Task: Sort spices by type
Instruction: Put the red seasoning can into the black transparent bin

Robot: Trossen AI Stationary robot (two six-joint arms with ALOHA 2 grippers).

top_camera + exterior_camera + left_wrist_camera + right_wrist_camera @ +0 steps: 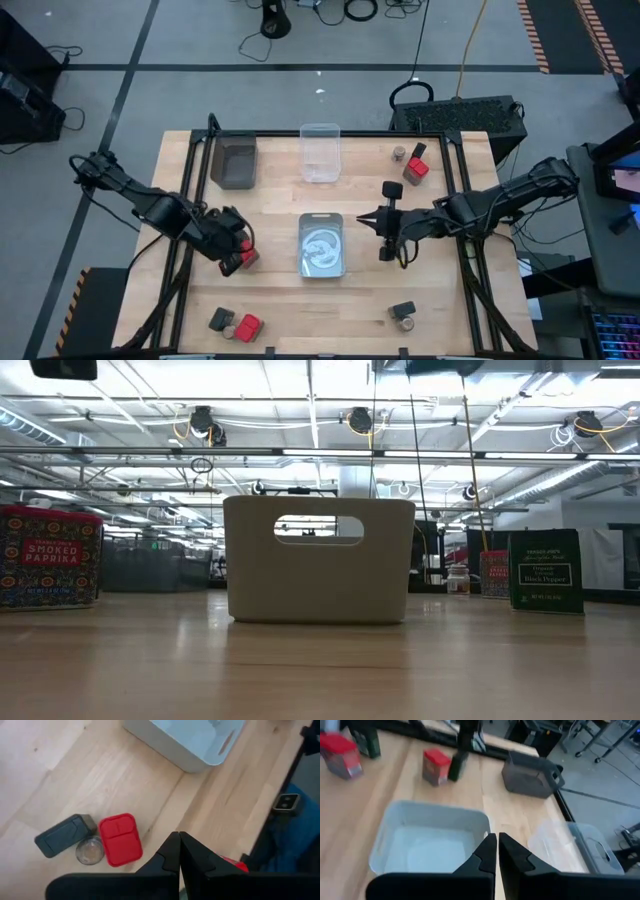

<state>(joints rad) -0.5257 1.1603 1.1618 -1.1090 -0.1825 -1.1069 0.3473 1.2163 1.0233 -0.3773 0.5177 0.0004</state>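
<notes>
On the worktop [280, 290], the left gripper [237, 258] hovers with its fingers pressed together beside a red spice box [243, 256]. Near the front-left corner sit a black box [220, 318], a jar [229, 330] and a red box [248, 326]. The pale bin [321, 243] sits mid-table. The right gripper [366, 221], pressed together and empty, hangs just beside it. More spices [410, 162] stand at back right, and another pair [403, 313] at front right.
</notes>
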